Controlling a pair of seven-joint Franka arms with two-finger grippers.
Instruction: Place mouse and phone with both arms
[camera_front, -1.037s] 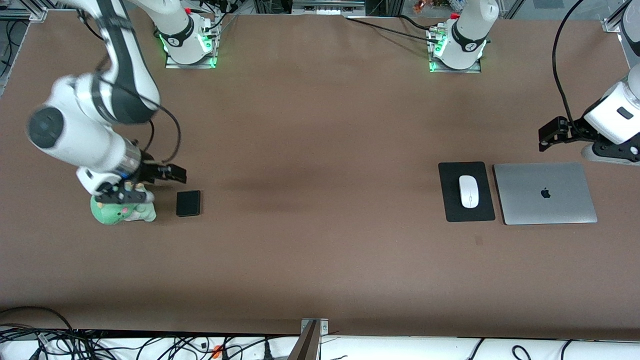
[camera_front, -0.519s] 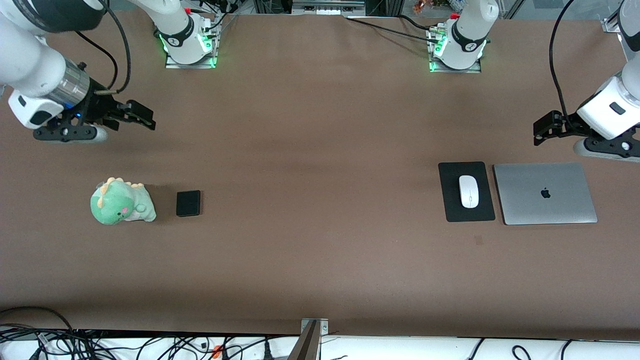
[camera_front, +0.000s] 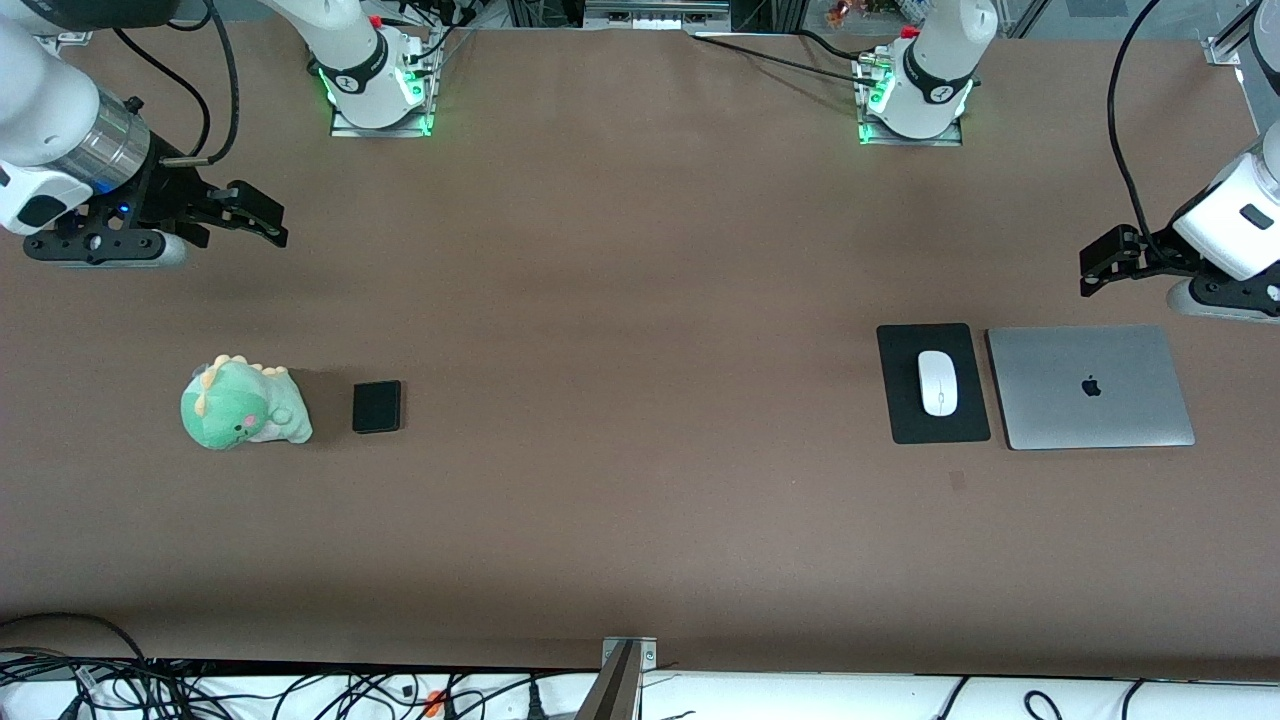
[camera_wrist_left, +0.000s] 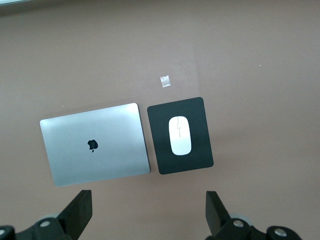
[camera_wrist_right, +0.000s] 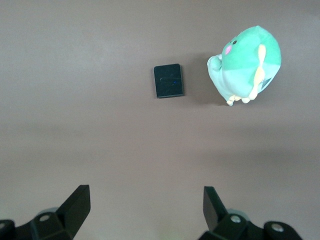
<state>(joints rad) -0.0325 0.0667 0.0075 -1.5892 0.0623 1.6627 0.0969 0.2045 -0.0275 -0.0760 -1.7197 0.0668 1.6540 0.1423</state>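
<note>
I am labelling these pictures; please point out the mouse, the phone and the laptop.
mouse (camera_front: 938, 383), front view, middle of its white top.
phone (camera_front: 377, 407), front view, middle of its black face.
laptop (camera_wrist_left: 115, 130), left wrist view, bare grey lid near the logo.

My two arms are white with dark grey joints. My right arm (camera_front: 60, 110) has a shiny metal ring at the wrist and a small blue light under it. A black cable (camera_front: 215, 70) loops along this arm, and another black cable (camera_front: 1125, 120) hangs beside my left arm (camera_front: 1235, 225). Both grippers are black, with flat black fingers (camera_wrist_right: 75, 205). My two bases (camera_front: 375, 85) are white, on metal plates, and glow green at the bottom.
</note>
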